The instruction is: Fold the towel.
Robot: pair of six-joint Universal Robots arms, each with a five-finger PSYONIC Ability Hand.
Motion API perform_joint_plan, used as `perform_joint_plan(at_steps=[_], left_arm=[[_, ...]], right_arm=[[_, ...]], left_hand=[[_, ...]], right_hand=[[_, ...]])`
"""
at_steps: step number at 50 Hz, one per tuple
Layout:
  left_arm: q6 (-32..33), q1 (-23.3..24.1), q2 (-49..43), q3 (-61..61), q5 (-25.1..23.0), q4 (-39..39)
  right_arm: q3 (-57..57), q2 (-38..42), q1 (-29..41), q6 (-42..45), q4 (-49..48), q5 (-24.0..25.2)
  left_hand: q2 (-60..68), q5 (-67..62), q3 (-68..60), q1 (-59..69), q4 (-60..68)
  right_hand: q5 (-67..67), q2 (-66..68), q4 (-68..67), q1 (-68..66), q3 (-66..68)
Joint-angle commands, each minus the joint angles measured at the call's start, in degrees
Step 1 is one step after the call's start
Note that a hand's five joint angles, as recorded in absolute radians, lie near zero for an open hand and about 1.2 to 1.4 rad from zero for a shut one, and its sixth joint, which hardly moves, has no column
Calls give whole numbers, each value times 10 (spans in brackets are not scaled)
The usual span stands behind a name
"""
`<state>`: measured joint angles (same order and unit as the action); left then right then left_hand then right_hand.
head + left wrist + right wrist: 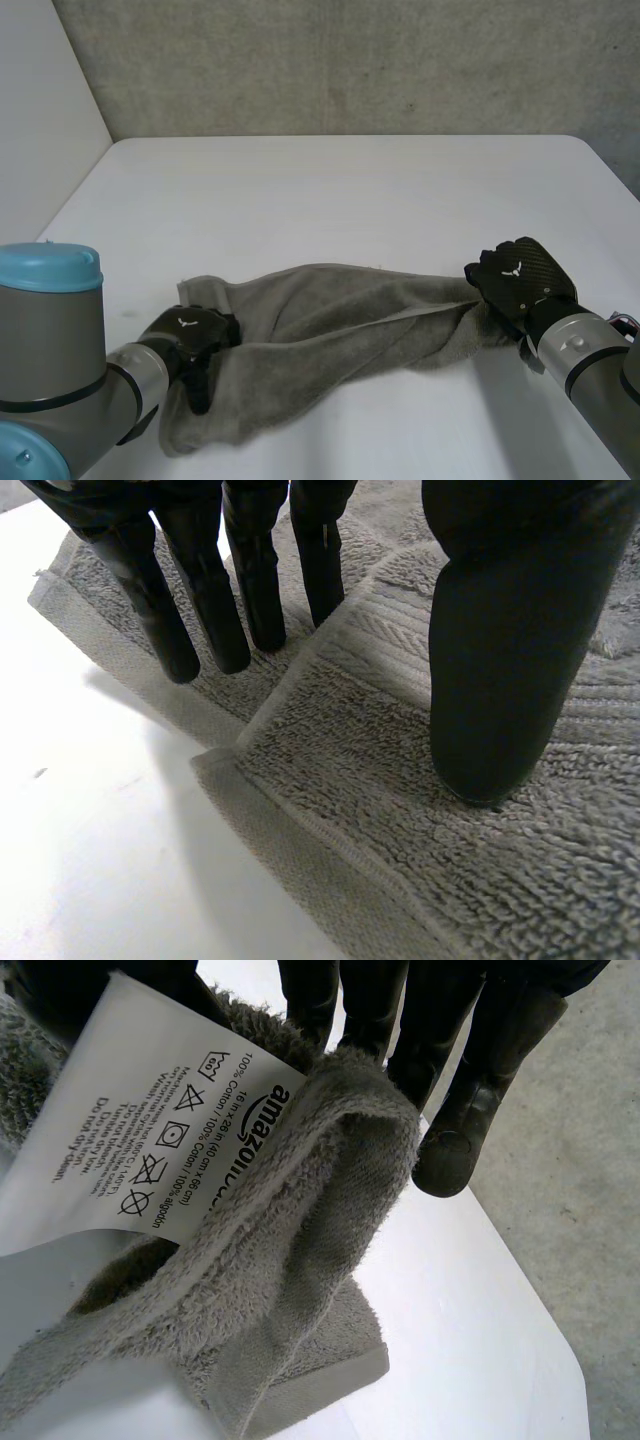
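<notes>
Right hand (520, 275) pinches towel (330, 320) end; left hand (190, 335) lies straight-fingered on other end — seemingly pressing, not gripping. Secure left corner — keep tension even.

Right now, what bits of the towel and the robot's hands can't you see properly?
- Head view: the right hand covers the towel's right end.
- Head view: the left hand hides the towel beneath it, and bunched folds hide the inner layers.
- Right wrist view: a towel fold covers part of the label's print.
- Left wrist view: the towel runs off the picture's edges, so its full shape is cut off.
</notes>
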<state>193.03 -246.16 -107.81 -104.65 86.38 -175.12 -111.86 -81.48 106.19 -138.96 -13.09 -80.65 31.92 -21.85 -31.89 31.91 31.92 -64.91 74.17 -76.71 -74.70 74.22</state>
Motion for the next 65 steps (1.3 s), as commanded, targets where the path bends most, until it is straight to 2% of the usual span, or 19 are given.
perform_joint_plan(at_steps=[1, 11, 21, 26, 29, 34, 39, 43, 48, 50, 55, 57, 58, 59, 60, 61, 63, 64, 65], left_arm=[[-3, 2, -6, 3, -1, -1], [1, 1, -17, 20, 5, 0], [0, -3, 30, 91, 5, 20], [-1, -6, 75, 124, 5, 65], [-1, -6, 116, 144, 5, 91], [-2, -6, 187, 181, 5, 117], [-2, -9, 260, 256, 15, 160], [-3, -10, 267, 304, 27, 193], [-3, -13, 257, 342, 30, 229], [-2, -13, 242, 341, 31, 231], [0, -11, 118, 352, 34, 230], [0, -11, 117, 352, 34, 230], [0, -10, 83, 364, 34, 228], [0, -6, 34, 394, 36, 221], [0, -6, 34, 394, 36, 221], [-2, -6, -5, 433, 38, 208], [-3, -5, -37, 480, 39, 186], [-4, -5, -60, 529, 43, 152], [-7, -4, -74, 573, 48, 112]], right_arm=[[2, 0, 2, 3, 0, 1], [25, 1, 4, 6, 2, 2], [96, -1, 7, 39, 81, 1], [167, -53, -1, 47, 201, 2], [185, -76, -1, 45, 225, 2], [280, -153, -1, 33, 303, 0], [380, -165, -1, 9, 377, 1], [441, -162, 2, 8, 432, 2], [508, -127, -3, 7, 508, 15], [517, -68, -3, 6, 526, 37], [518, -5, 2, 10, 523, 41], [525, 19, 3, 9, 515, 40], [525, 19, 3, 9, 515, 40], [540, 58, 4, 9, 488, 40], [572, 95, 6, 4, 443, 36], [572, 96, 6, 4, 442, 36], [638, 148, 29, -7, 328, 9], [639, 149, 29, -7, 327, 9], [665, 162, 44, -18, 257, -15]], left_hand=[[205, -205, -205, 205, 205], [481, -481, -481, 481, 481], [481, -482, -481, 481, 481], [481, -482, -481, 481, 481], [481, -482, -481, 481, 481], [481, -482, -481, 481, 481], [481, -482, -481, 481, 481], [481, -482, -481, 481, 481], [481, -482, -481, 481, 481], [481, -482, -481, 481, 481], [481, -482, -481, 481, 481], [481, -482, -481, 481, 481], [481, -482, -481, 481, 481], [481, -482, -481, 481, 481], [481, -482, -481, 481, 481], [481, -482, -481, 481, 481], [481, -482, -481, 481, 481], [481, -482, -481, 481, 481], [481, -482, -481, 481, 481]], right_hand=[[-51, 58, -33, -53, 58], [-51, 58, -33, -53, 58], [-51, 58, -33, -53, 58], [-51, 58, -33, -53, 58], [-51, 58, -33, -53, 58], [-51, 58, -33, -53, 58], [-51, 58, -33, -53, 58], [-51, 58, -33, -53, 58], [-51, 58, -33, -53, 58], [-51, 58, -33, -53, 58], [-51, 58, -33, -53, 58], [-51, 58, -33, -53, 58], [-51, 58, -33, -53, 58], [-51, 58, -33, -53, 58], [-51, 58, -33, -53, 58], [-51, 58, -33, -53, 58], [-51, 58, -33, -53, 58], [-51, 58, -33, -53, 58], [-51, 58, -33, -53, 58]])
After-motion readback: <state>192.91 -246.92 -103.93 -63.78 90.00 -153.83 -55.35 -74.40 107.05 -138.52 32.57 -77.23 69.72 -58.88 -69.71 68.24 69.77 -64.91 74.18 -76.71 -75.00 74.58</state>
